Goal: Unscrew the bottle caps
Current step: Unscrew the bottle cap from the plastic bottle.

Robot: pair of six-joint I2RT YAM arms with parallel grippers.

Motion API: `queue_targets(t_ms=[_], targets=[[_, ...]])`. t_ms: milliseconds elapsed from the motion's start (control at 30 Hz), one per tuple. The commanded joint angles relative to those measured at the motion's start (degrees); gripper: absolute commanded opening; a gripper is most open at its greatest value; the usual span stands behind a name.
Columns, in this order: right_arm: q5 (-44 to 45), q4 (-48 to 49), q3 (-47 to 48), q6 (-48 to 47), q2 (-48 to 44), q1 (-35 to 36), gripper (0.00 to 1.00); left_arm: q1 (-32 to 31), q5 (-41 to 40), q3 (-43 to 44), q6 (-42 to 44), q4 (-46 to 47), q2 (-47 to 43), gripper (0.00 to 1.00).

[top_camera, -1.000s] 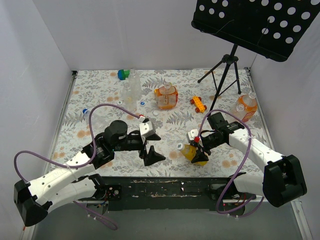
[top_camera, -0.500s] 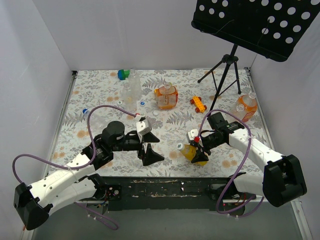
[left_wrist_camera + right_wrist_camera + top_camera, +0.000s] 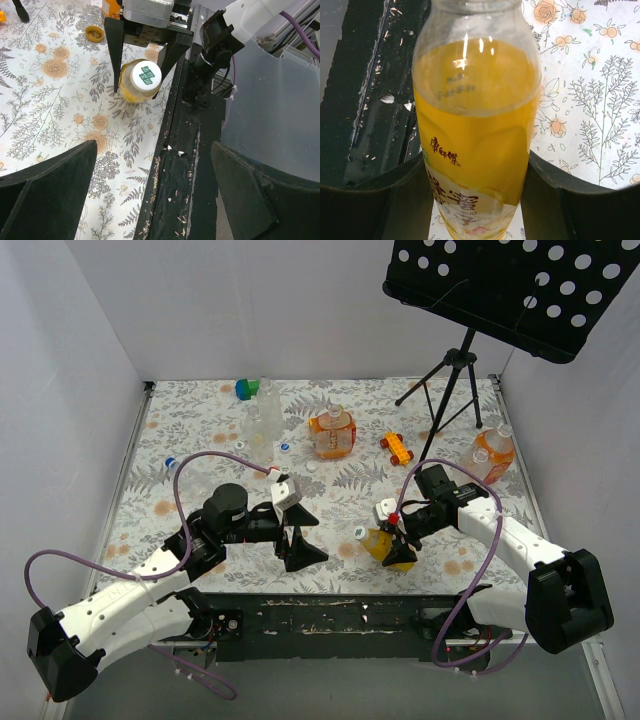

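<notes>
Yellow drink fills the bottle (image 3: 475, 145) that the right fingers (image 3: 375, 205) clamp from both sides, close to the near edge of the counter (image 3: 340, 495). The right arm (image 3: 500, 530) comes in from the lower right corner with its elbow bent and its wrist turned leftward. This tilts the bottle so that its white cap (image 3: 142, 75) faces the left arm (image 3: 130, 590). The cap carries a green mark and sits on the bottle's neck. I cannot tell whether the bottle touches the counter.

The left arm reaches rightward from its base with the forearm low. The left fingers (image 3: 50, 192) are spread wide, hold nothing and stay well short of the cap.

Compared with a second ago, the left arm has barely moved, leaving the gap to the cap about the same. The right arm and its bottle have not shifted.

Farther back stand an orange bottle (image 3: 332, 435) and a second orange bottle (image 3: 493, 453) near the right wall. A loose cap (image 3: 286, 448) lies on the counter near the first of them.
</notes>
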Motion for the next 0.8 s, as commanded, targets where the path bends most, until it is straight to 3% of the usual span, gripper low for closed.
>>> queue_targets(t_ms=[0,767], targets=[[-0.53,-1.17,0.71,-0.95,0.93,-0.01,0.12,0.58,0.64,-0.32,-0.35,1.10,-1.72,0.98],[-0.36,-1.25,0.62,-0.86,0.93,-0.10,0.12,1.02,1.25,-0.68,-0.79,1.90,-1.89,0.98]])
